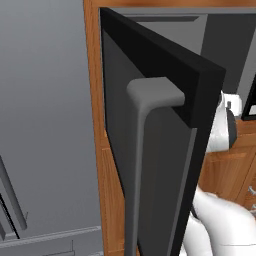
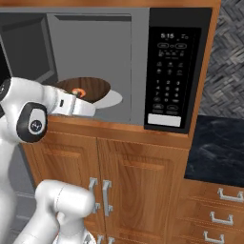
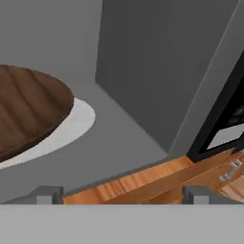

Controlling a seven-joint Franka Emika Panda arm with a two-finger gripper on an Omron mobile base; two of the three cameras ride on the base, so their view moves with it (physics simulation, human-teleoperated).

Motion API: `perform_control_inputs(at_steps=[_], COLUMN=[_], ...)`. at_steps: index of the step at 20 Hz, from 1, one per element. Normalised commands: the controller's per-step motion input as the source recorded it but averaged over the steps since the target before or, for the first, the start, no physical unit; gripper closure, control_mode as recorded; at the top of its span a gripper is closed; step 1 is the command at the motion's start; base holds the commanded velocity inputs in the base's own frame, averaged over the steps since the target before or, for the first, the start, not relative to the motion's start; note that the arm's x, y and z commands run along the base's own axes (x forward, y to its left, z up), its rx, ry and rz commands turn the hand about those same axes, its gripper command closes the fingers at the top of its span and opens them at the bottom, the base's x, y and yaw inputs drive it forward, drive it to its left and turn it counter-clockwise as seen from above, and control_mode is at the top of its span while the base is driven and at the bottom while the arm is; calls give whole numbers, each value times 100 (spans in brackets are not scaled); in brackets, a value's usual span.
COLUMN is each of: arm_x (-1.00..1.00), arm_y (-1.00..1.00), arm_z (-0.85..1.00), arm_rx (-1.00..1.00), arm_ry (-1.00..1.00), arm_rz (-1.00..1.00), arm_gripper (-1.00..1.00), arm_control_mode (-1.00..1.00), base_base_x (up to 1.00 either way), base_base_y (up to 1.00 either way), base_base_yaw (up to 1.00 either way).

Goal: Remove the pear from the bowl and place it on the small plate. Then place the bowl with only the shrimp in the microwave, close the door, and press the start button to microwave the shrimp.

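The claw [image 3: 123, 195] stands wide and empty at the microwave [image 2: 138, 66] mouth. The bowl [image 3: 26, 107] sits on the turntable at its ten o'clock, holding the shrimp [image 2: 80, 92]. The door [image 1: 160, 150] hangs open. Risk: swinging the door while the arm is in the opening would pinch it, or the claw could clip the bowl's rim.

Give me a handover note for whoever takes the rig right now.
Gripper: open, empty, at the front edge of the microwave cavity.
Bowl: inside the microwave on the pale turntable, shrimp in it; no pear visible in it.
Door: wide open, handle untouched.
Done: bowl loaded and released.
Left: pull the arm clear, swing the door shut, press start on the control panel.
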Motion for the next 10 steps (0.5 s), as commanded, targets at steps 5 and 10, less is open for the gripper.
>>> perform_control_inputs(at_steps=[5, 10], arm_x=[0, 0], arm_y=[-18, -19], arm_z=[21, 11], arm_rx=[-66, -59], arm_ry=[-10, -20], arm_rz=[-10, -7], arm_gripper=[-100, -100], arm_control_mode=[-100, -100], base_base_x=[0, 0], base_base_y=[0, 0], base_base_yaw=[0, 0])
